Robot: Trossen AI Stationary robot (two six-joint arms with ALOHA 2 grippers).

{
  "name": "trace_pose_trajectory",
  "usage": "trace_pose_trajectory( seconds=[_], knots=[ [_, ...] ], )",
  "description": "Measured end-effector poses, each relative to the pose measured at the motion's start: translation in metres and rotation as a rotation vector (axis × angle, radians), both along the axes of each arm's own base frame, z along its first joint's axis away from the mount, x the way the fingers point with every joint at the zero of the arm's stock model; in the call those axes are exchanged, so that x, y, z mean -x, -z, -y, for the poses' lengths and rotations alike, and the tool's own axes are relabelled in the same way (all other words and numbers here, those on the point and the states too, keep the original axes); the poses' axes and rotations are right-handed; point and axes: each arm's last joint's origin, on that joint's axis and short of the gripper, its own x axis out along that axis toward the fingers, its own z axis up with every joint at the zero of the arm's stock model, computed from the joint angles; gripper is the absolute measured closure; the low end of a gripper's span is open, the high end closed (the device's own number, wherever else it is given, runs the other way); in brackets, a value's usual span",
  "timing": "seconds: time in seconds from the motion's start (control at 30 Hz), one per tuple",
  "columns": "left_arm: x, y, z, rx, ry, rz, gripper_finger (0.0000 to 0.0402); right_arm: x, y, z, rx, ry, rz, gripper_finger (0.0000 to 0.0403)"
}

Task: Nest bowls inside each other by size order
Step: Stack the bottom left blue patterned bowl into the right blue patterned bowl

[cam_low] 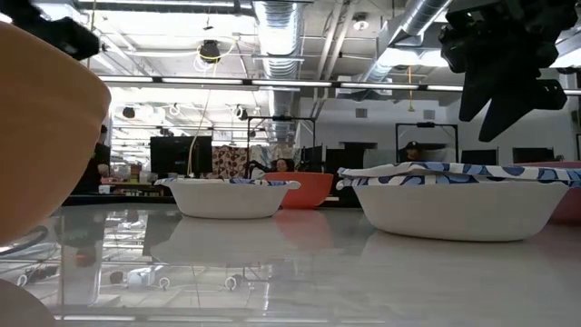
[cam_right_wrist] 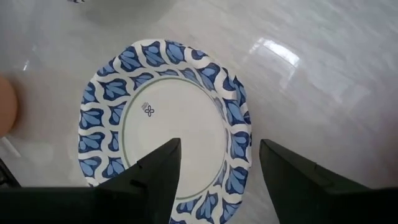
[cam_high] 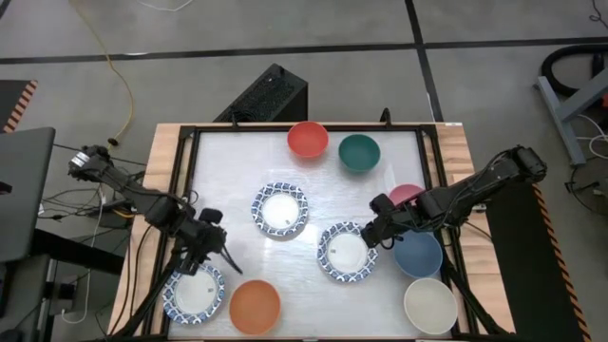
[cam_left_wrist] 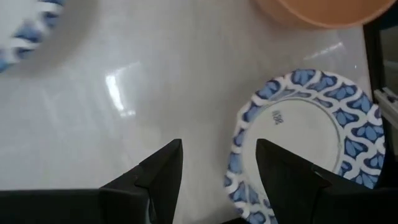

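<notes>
Three blue-and-white patterned bowls stand on the white table: one near the left front corner (cam_high: 194,293), one at mid-table (cam_high: 280,210), and one right of centre (cam_high: 347,252). My left gripper (cam_left_wrist: 217,171) hangs open above the first bowl's rim (cam_left_wrist: 239,143), which faces the table's middle, with the orange bowl (cam_high: 255,306) beside it. My right gripper (cam_right_wrist: 219,165) hangs open over the third bowl (cam_right_wrist: 165,124), above its rim, clear of it in the low view (cam_low: 504,64). Red (cam_high: 308,139), teal (cam_high: 359,151), pink (cam_high: 406,195), blue (cam_high: 419,255) and cream (cam_high: 429,304) bowls stand apart.
A dark frame (cam_high: 190,142) borders the table. The orange bowl (cam_low: 45,136) fills the low view's left side. Bare tabletop lies between the mid-table patterned bowl and the red and teal bowls at the far edge.
</notes>
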Motion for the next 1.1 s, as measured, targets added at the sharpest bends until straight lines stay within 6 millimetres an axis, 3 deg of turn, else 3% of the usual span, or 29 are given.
trace_pose_trajectory(
  seconds=[0.23, 0.7, 1.1],
  knots=[
    [0.008, 0.028, 0.018, 0.024, 0.025, 0.003, 0.0209, 0.0, 0.0, 0.0, -0.005, 0.006, 0.001, 0.0163],
    [0.017, 0.066, 0.026, 0.052, 0.045, 0.013, 0.0223, 0.0, 0.0, 0.0, -0.015, 0.013, 0.002, 0.0163],
    [0.025, 0.095, 0.02, 0.054, 0.041, -0.015, 0.0227, 0.0, 0.0, 0.0, -0.026, 0.017, 0.0, 0.0163]
  ],
)
